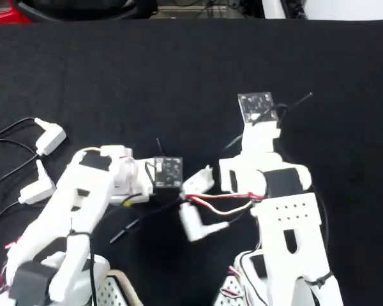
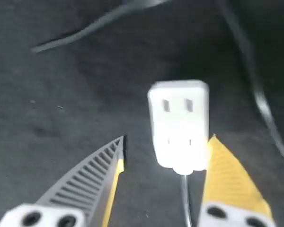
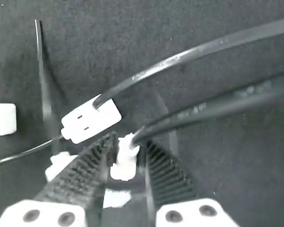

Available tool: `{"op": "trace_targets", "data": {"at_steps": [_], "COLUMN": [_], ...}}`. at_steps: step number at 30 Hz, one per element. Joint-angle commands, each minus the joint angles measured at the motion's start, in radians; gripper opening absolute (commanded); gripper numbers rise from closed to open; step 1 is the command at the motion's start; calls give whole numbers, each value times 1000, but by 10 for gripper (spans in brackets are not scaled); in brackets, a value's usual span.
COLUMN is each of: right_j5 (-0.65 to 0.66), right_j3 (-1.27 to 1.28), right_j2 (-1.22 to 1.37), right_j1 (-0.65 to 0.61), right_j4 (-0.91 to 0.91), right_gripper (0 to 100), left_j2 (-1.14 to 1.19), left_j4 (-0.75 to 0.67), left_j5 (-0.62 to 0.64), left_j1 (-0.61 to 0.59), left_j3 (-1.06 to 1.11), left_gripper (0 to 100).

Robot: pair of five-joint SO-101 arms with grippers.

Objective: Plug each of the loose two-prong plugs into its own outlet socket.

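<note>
Carrying step: right gripper (image 3: 128,149) clenched on white corded plug (image 3: 125,164); left gripper (image 2: 166,150) released, straddling white two-slot socket (image 2: 178,111). Next: align prongs.

Counter (image 1: 179,64): plain black cloth.
Outlet socket (image 2: 179,123): white, with dark slots in pairs.
Left gripper (image 2: 166,141): yellow-faced jaws, one backed with grey ribbing.
Right gripper (image 3: 130,142): dark grey, ribbed jaws.
Plug (image 3: 125,161): white, on a black cable (image 3: 213,106).
Arms (image 1: 287,217): white.
Wires (image 1: 223,203): red and white, at 5 o'clock in the high view.
</note>
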Motion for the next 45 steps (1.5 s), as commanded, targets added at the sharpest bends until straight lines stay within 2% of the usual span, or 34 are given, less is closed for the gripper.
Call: {"op": "trace_targets", "data": {"at_steps": [1,5,10,24,27,30,32,36,38,41,45], "right_j5": [2,-2,-2,-3,-3,-3,-3,12,41,71,133], "right_j3": [-10,-5,-4,-5,-5,-4,-4,-4,-4,-4,4], "right_j2": [-21,-21,-21,-21,-21,-21,-21,-19,-19,-21,-19], "right_j1": [9,9,9,9,2,-29,-48,-78,-78,-80,-167], "right_j4": [-5,-20,-32,-32,-32,-32,-32,-31,-31,-32,-95], "right_gripper": [12,12,12,12,12,12,12,12,12,12,12], "left_j2": [69,146,180,186,189,190,190,190,181,178,89], "left_j4": [-49,-49,-49,-41,-40,-17,3,14,9,14,48], "left_j5": [15,14,32,671,733,744,749,839,855,855,855], "left_j1": [10,16,27,-18,-47,-42,-39,-76,-102,-124,-156], "left_j3": [-13,-13,-7,-171,-196,-196,-194,-193,-194,-205,-196], "left_gripper": [270,238,42,30,30,31,71,253,314,320,325]}}
